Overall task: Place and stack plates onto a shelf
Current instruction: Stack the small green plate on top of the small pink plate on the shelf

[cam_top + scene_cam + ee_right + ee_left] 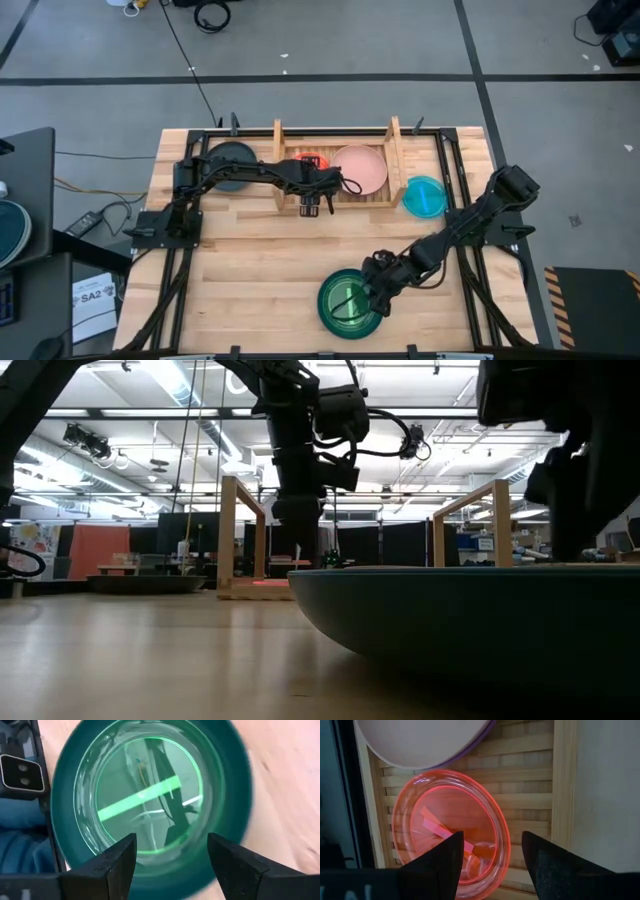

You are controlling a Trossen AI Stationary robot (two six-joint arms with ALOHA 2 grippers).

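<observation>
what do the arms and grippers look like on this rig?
Two dark, near-black jointed arms, each with black cabling looped along it. The left gripper and right gripper each end in two black, wedge-shaped fingers tapering to points. Bits of white lettering are visible on both.

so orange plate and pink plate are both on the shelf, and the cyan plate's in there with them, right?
Not the cyan plate. The high view shows it on the table, outside the shelf's right side board. The orange plate and pink plate are on the shelf.

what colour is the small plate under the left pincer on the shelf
Translucent orange; the left wrist view shows it best.
</observation>
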